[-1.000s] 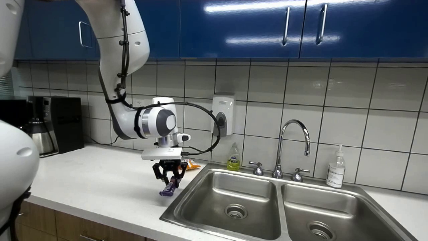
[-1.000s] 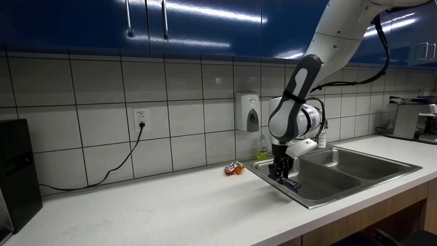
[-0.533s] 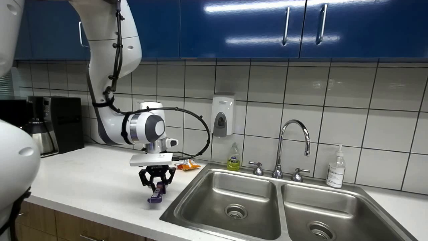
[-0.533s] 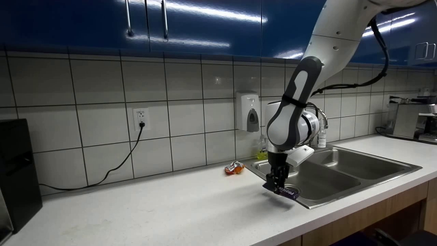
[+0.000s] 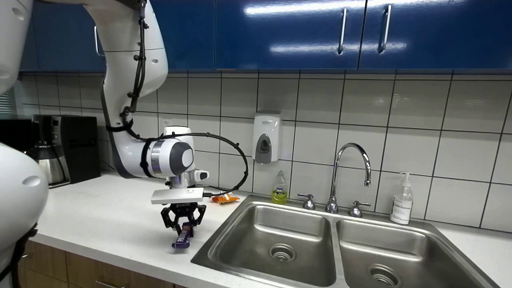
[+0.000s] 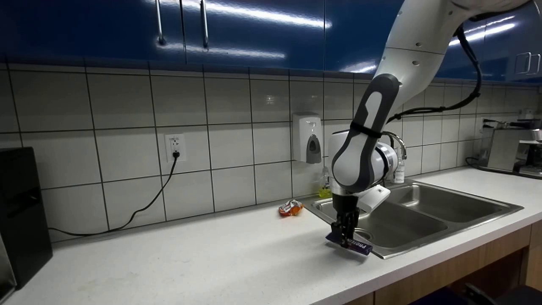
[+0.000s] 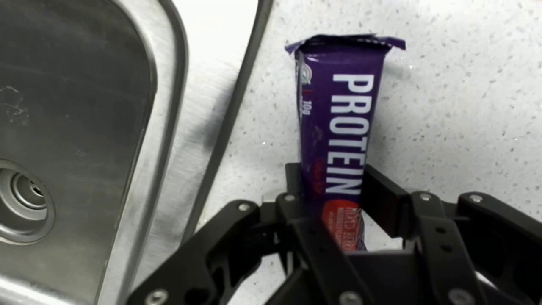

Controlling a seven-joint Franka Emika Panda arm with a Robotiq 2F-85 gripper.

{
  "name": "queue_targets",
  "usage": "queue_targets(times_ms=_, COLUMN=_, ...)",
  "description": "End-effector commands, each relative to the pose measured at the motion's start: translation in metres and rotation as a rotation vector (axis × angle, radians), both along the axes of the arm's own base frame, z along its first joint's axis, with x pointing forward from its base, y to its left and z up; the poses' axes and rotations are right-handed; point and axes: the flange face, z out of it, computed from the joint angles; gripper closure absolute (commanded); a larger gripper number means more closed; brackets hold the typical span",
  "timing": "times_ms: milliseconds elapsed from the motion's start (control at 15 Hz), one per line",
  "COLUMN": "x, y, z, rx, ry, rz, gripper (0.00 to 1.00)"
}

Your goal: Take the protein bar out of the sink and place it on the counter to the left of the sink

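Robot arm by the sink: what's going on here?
The robot arm has a purple protein bar gripped in its tool. The bar is out of the sink and low over the counter, left of the sink in both exterior views. Not released yet; can't tell whether its lower end touches down.

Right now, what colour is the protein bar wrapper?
Protein bar wrapper: purple, white lettering, red patch between the jaws. Shows best in the wrist view.
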Motion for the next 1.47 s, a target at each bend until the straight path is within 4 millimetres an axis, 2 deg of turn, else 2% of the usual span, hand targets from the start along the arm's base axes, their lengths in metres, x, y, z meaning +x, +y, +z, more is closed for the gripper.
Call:
queue_targets(times_ms=0, x=-0.002, y=0.003, z=-0.004, rx=0.005, ry=-0.006, rz=0.036, gripper=0.87)
queue_targets(times_ms=600, x=-0.005, y=0.004, z=-0.014, rx=0.007, ry=0.01, rz=0.037, gripper=0.87)
queue_targets(times_ms=667, x=-0.005, y=0.004, z=-0.014, rx=0.007, ry=0.011, rz=0.036, gripper=0.37)
queue_targets(times_ms=800, x=-0.006, y=0.004, z=-0.014, rx=0.01, ry=0.011, rz=0.034, gripper=0.29)
queue_targets(times_ms=1000, x=-0.007, y=0.003, z=-0.01, rx=0.011, ry=0.006, rz=0.03, gripper=0.05)
queue_targets(times_ms=1067, x=-0.007, y=0.003, z=-0.007, rx=0.012, ry=0.002, rz=0.028, gripper=0.01)
queue_targets(times_ms=1400, x=-0.012, y=0.003, z=0.018, rx=0.019, ry=-0.035, rz=0.021, gripper=0.0)
